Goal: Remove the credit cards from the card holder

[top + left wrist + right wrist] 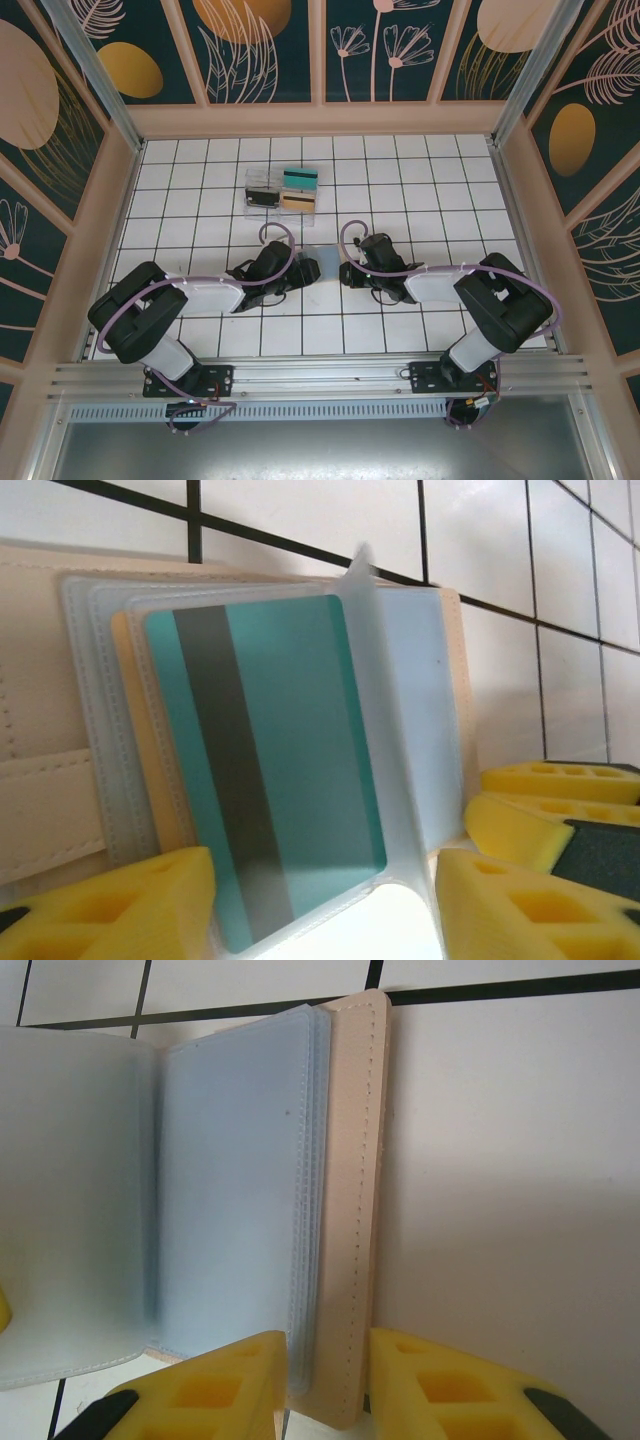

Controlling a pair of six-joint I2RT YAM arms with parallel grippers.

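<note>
Top view: holder [322, 256] lies open btwn the two grippers, L gripper [303, 270] at its left side, R gripper [347, 272] at its right. Beyond it is a clear tray [250, 178] w/ three cards [300, 178] in its compartments: teal, black, tan-gold. So the job looks partly done.

L wrist view: L gripper [320, 915] is spread wide, pads [120, 900] either side of a clear sleeve [395, 730], nothing pinched. Teal card [265, 770] sits inside that sleeve, stripe showing. Behind it is a tan-gold edge [140, 730], prob another card.

R wrist view: R gripper [325, 1390] is part open around the holder's tan cover [350, 1190] at its edge. Blue-grey sleeves [230, 1180] beside it look empty.

Step in hand, I'd say: lining up on the teal card. Next, L has to catch the card itself, not just the sleeve, pinch it, then slide it out along the pocket w/ R steadying the holder. Can't tell which end of the sleeve is open.
</note>
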